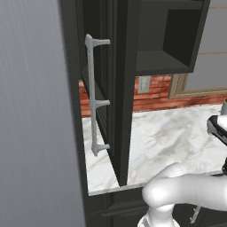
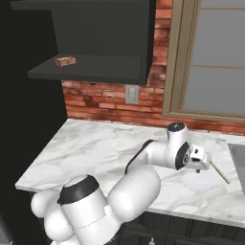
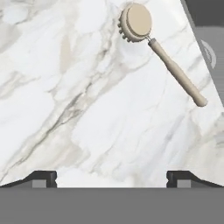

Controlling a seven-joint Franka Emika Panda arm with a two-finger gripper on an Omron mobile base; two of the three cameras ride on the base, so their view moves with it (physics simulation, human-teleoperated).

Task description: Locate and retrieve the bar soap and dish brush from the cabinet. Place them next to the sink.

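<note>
The dish brush (image 3: 164,57) lies flat on the marble counter, its round head away from me and its wooden handle pointing toward the sink (image 3: 209,39). In the right base view its handle (image 2: 220,172) shows just left of the sink (image 2: 238,158). My gripper (image 3: 111,178) hangs open over bare marble, short of the brush, with nothing between its fingertips (image 3: 43,177). The hand (image 2: 201,163) points down beside the brush. The bar soap (image 2: 65,61), a small reddish block, rests on the bottom panel of the open black cabinet (image 2: 95,72), far up and left of the gripper.
A tall dark door with a long grey handle (image 1: 94,95) stands at the left. Red brick wall with an outlet (image 2: 131,94) runs behind the counter (image 2: 95,143), and a window (image 2: 215,57) sits above the sink. The black cabinet (image 1: 168,40) overhangs the counter.
</note>
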